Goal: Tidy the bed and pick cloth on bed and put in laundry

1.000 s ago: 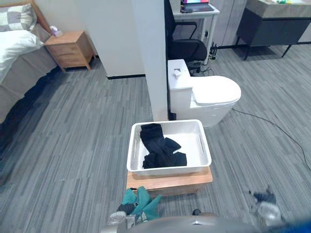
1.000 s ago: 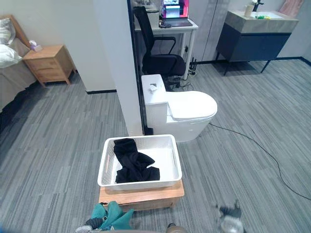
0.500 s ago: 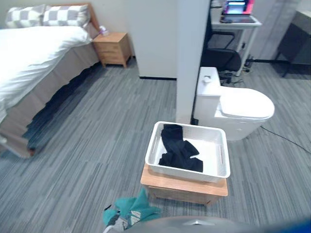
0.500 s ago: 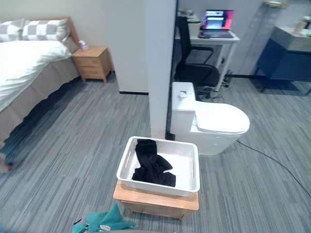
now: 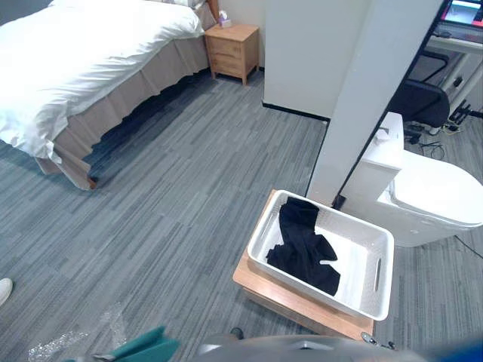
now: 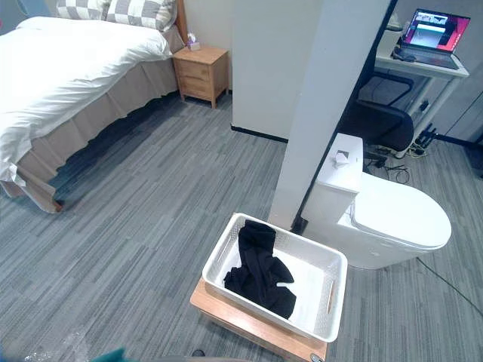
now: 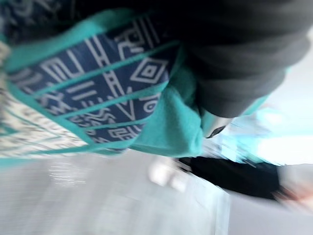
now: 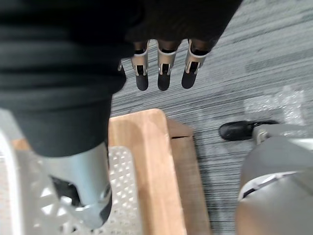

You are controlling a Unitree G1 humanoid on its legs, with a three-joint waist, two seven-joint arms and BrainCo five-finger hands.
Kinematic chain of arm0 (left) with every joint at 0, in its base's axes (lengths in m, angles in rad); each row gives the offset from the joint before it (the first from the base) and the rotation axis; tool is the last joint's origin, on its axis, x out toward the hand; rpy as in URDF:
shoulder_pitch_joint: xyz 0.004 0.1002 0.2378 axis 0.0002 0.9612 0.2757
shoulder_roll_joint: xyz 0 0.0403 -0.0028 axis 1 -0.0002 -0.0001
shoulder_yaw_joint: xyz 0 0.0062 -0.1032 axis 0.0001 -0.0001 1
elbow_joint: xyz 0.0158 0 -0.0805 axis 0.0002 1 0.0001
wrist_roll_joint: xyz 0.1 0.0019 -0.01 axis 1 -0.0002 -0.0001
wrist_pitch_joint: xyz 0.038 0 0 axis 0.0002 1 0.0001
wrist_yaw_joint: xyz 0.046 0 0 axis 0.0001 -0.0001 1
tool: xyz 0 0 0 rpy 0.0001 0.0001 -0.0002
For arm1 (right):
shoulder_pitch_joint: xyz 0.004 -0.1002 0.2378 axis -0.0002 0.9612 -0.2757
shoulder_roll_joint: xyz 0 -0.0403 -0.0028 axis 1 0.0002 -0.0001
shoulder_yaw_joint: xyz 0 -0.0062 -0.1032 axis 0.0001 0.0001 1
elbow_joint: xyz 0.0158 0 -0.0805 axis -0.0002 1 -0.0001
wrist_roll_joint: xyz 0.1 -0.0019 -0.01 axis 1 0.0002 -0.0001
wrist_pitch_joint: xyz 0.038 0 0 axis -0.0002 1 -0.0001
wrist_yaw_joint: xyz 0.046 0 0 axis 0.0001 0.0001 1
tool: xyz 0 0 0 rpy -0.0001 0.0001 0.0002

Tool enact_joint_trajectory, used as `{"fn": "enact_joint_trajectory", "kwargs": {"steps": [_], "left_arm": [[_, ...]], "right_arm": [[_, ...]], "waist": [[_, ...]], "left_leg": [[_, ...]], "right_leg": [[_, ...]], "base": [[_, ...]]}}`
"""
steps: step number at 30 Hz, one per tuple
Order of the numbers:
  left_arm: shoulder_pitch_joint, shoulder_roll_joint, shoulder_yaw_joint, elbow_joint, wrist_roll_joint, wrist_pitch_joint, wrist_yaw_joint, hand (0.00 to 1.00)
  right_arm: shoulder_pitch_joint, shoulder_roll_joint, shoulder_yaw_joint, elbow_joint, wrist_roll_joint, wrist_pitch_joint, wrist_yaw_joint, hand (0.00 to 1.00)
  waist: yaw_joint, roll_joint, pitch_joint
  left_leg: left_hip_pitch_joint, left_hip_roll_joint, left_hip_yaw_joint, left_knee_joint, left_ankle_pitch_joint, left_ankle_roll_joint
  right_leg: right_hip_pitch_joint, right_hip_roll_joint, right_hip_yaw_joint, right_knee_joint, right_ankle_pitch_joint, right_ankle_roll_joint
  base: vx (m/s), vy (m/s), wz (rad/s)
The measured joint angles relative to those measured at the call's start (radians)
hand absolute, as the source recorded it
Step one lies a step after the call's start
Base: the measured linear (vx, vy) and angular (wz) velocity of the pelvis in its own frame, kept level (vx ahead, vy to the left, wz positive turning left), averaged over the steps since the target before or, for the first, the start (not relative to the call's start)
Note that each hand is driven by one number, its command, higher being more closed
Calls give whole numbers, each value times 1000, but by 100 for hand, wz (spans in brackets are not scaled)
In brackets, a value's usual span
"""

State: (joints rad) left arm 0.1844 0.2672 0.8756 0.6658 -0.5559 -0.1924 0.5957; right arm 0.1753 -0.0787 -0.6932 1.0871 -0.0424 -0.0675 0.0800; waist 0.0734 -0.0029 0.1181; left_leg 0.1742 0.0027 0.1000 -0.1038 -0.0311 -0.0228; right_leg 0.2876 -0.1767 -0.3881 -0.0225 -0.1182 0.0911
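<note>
A teal cloth (image 7: pixel 102 83) with a dark blue and white pattern is bunched against my left hand (image 7: pixel 214 126), whose fingers are curled into it. A corner of that cloth (image 5: pixel 139 348) peeks in at the bottom left of the left eye view. A white laundry basket (image 5: pixel 259 230) stands on a low wooden stool (image 5: pixel 287 298), and a black cloth (image 5: pixel 302 245) lies in it. My right hand (image 8: pixel 164 68) hangs open and holds nothing, just beside the stool (image 8: pixel 146 161) and a basket corner (image 8: pixel 49 196). The bed (image 5: pixel 83 53) with its white duvet is at the far left.
A white pillar (image 5: pixel 370 98) rises just behind the basket, with a toilet (image 5: pixel 430 196) to its right. A wooden nightstand (image 5: pixel 234 49) stands by the bed's head. A desk with a laptop (image 6: pixel 430 34) and a chair are at the back right. A person's shoe (image 5: pixel 4 289) is at the left edge.
The camera has swung left, so the bed fills more of the view and the basket sits further right. The teal cloth has dropped to the bottom edge.
</note>
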Motion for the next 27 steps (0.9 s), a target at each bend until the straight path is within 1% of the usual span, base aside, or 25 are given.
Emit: {"fn": "enact_joint_trajectory", "kwargs": {"steps": [1, 2, 3, 4, 5, 6, 7, 8, 9, 10, 12, 13, 14, 15, 16, 17, 19, 20, 21, 22, 23, 24, 25, 26, 27], "left_arm": [[-28, 49, 10, -26, 75, 0, -3, 100], [-45, 73, 12, -31, 107, 0, -9, 100], [-85, 134, 51, -74, 165, -7, -36, 100], [-124, 204, 73, -91, 221, -19, -74, 100], [-133, 219, 73, -92, 230, -21, -83, 100], [-174, 280, 65, -93, 241, -33, -129, 100], [-198, 309, 55, -93, 244, -40, -156, 100], [-238, 360, 13, -93, 244, -65, -220, 100], [-270, 403, -71, -91, 224, -89, -280, 100], [-286, 415, -116, -85, 214, -95, -308, 100], [-325, 403, -295, -86, 224, -144, -348, 100], [-327, 396, -321, -92, 226, -152, -351, 100], [-330, 369, -379, -115, 237, -170, -351, 100], [-338, 352, -427, -140, 274, -174, -353, 100], [-347, 351, -446, -143, 299, -191, -362, 100], [-375, 353, -467, -151, 316, -205, -394, 100], [-439, 357, -514, -155, 314, -206, -440, 100], [-449, 367, -551, -188, 316, -205, -463, 100], [-450, 372, -573, -211, 321, -204, -471, 100], [-461, 369, -642, -274, 353, -203, -489, 100], [-464, 368, -674, -300, 368, -203, -490, 100], [-476, 364, -726, -337, 425, -202, -490, 100], [-486, 364, -746, -354, 471, -200, -490, 100], [-508, 364, -753, -362, 513, -186, -490, 100], [-520, 364, -754, -362, 516, -182, -491, 100]], "right_arm": [[14, 1, -6, -10, 0, -8, 2, 0], [22, 2, -7, -13, 0, -13, 3, 0], [33, 7, -16, -12, 0, -22, 4, 0], [37, 26, -42, -14, 0, -41, 6, 0], [39, 29, -46, -14, 0, -44, 6, 0], [49, 45, -52, -14, 0, -52, 7, 0], [57, 52, -53, -14, 0, -55, 8, 0], [70, 67, -56, -14, -1, -64, 11, 0], [71, 74, -57, -14, -1, -72, 15, 0], [67, 73, -58, -14, -1, -75, 16, 0], [39, 68, -61, -15, -1, -80, 17, 0], [32, 68, -61, -15, -1, -80, 17, 0], [18, 68, -60, -21, -1, -80, 17, 0], [16, 68, -59, -31, -1, -80, 17, 0], [16, 66, -58, -33, -1, -80, 16, 0], [20, 63, -57, -31, -1, -79, 15, 0], [32, 57, -57, -31, -1, -79, 14, 0], [29, 52, -48, -31, -1, -78, 13, 0], [27, 48, -44, -31, -1, -78, 12, 0], [25, 35, -32, -31, -1, -75, 10, 0], [23, 29, -29, -32, -1, -71, 9, 0], [21, 19, -23, -33, -1, -64, 3, 0], [21, 15, -10, -39, 0, -56, -2, 0], [21, 13, 5, -44, -1, -44, -5, 0], [21, 13, 13, -45, 0, -37, -5, 0]], "waist": [[-1, 7, -1], [-1, 9, -2], [-4, 10, -6], [-4, 9, -9], [-4, 9, -9], [-6, 5, -18], [-7, 1, -27], [-6, -7, -45], [-6, -12, -52], [-6, -12, -52], [-11, -7, -53], [-16, -8, -53], [-30, -9, -53], [-30, -8, -53], [-28, -6, -52], [-31, -3, -50], [-41, 0, -48], [-58, 4, -46], [-67, 7, -44], [-78, 15, -39], [-80, 16, -38], [-86, 30, -30], [-91, 39, -25], [-100, 48, -21], [-105, 51, -20]], "left_leg": [[0, -1, 4, 0, -9, -4], [0, -1, 6, 0, -14, -1], [-1, 2, 23, 0, -22, 2], [-2, 8, 46, 0, -24, -5], [-2, 9, 50, 0, -25, -7], [-1, 10, 57, 0, -24, -5], [-1, 8, 61, 1, -22, -4], [-1, 10, 69, 2, -24, -6], [3, 12, 83, 7, -25, -7], [6, 12, 87, 7, -24, -7], [22, 15, 113, 7, -24, -7], [24, 15, 116, 7, -24, -7], [27, 19, 133, 7, -25, -8], [28, 26, 156, 7, -27, -11], [29, 27, 169, 7, -30, -14], [30, 31, 186, 7, -32, -16], [37, 37, 204, 8, -32, -17], [41, 42, 220, 8, -33, -18], [42, 44, 225, 8, -34, -18], [45, 47, 243, 11, -41, -17], [45, 48, 252, 17, -47, -18], [48, 47, 269, 24, -53, -18], [51, 47, 281, 28, -59, -17], [50, 47, 294, 37, -69, -16], [51, 47, 303, 37, -69, -16]], "right_leg": [[-3, -2, 2, 4, 0, -1], [-4, -2, 2, 5, 0, -1], [-17, -1, 9, 10, -1, -1], [-35, 2, 25, 19, -1, -2], [-37, 3, 26, 21, -1, -2], [-43, 6, 32, 24, -2, -3], [-45, 7, 36, 24, -2, -3], [-53, 10, 50, 27, -2, -3], [-57, 11, 62, 32, -2, -3], [-59, 11, 71, 38, -1, -3], [-74, 10, 102, 60, 0, -5], [-74, 10, 109, 60, 0, -5], [-80, 10, 132, 61, 0, -6], [-100, 13, 160, 64, 1, -7], [-107, 17, 176, 66, 2, -8], [-112, 25, 195, 66, 5, -13], [-118, 32, 228, 70, 7, -16], [-125, 36, 243, 74, 7, -16], [-128, 37, 249, 76, 7, -17], [-137, 38, 273, 79, 7, -17], [-141, 39, 282, 82, 7, -17], [-147, 37, 298, 83, 8, -18], [-150, 38, 308, 83, 8, -18], [-157, 38, 328, 81, 8, -18], [-161, 38, 334, 81, 8, -18]], "base": [[48, 20, -10], [29, 22, -18], [46, 11, -39], [47, 0, -43], [63, -13, -36], [54, -11, -15], [92, -4, -20], [110, 8, -23], [103, 17, -22], [76, 31, -20], [35, 43, -27], [28, 14, -32], [33, -30, -40], [28, -29, -50], [17, -12, -59], [9, 5, -51], [3, -14, -40], [-7, -22, -28], [-13, -18, -40], [-15, -5, -36], [-22, 10, -50], [-25, 15, -46], [-32, 13, -56], [-24, 5, -46], [-28, -8, -40]]}}
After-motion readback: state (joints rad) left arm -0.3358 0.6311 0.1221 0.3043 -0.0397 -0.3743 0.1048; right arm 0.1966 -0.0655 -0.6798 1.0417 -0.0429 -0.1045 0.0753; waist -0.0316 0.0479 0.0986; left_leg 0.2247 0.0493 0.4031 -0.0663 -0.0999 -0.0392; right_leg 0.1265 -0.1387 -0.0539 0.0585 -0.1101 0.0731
